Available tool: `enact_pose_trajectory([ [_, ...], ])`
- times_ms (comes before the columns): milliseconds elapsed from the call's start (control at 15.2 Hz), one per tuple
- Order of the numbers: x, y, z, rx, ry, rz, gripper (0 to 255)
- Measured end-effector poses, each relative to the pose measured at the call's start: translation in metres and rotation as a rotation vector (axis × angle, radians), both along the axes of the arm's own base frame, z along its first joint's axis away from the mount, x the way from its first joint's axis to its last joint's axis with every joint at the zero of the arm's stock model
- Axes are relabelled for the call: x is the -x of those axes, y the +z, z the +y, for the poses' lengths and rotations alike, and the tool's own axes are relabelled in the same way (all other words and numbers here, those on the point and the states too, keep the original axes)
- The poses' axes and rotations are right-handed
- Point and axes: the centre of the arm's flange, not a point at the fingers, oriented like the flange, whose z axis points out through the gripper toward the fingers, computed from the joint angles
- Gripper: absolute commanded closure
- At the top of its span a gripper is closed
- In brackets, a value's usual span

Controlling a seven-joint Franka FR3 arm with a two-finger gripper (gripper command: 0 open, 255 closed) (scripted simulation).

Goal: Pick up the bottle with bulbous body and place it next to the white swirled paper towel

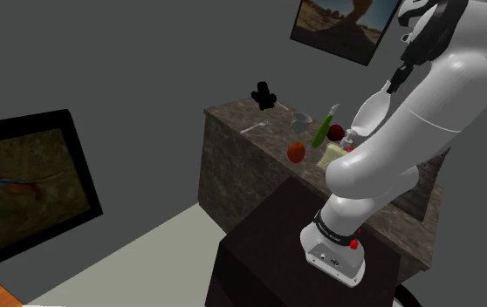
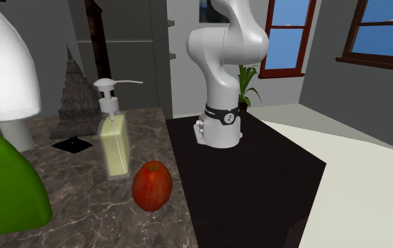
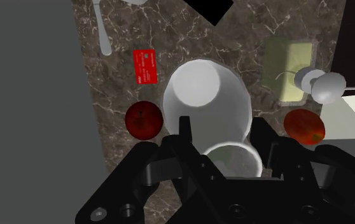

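The bottle (image 3: 233, 162) is white with a bulbous body, which I look down on between my black fingers (image 3: 186, 130). My gripper (image 3: 226, 145) is shut on its neck. Directly beyond my fingers is its white body, very close. In the second exterior view the bottle's bulbous white body is at the upper left, over the marble counter (image 2: 103, 211), with a green spray bottle in front of it. From the shoulder camera the green spray bottle (image 1: 320, 132) leans among the counter's items; the arm hides the hand.
Around the bottle lie a dark red apple (image 3: 144, 119), a red card (image 3: 146, 66), a spoon (image 3: 103, 28), a yellowish soap dispenser (image 2: 114, 141) and an orange-red fruit (image 2: 152, 185). A dark ridged cone (image 2: 75, 91) stands further back. The black stand (image 2: 258, 183) adjoins the counter.
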Motion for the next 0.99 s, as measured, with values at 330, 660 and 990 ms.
enact_pose_trajectory([
  [330,-0.001,-0.026,0.0,0.0,0.0,0.0,255],
  [660,0.0,-0.052,0.0,0.0,0.0,0.0,255],
  [990,0.0,-0.079,0.0,0.0,0.0,0.0,255],
])
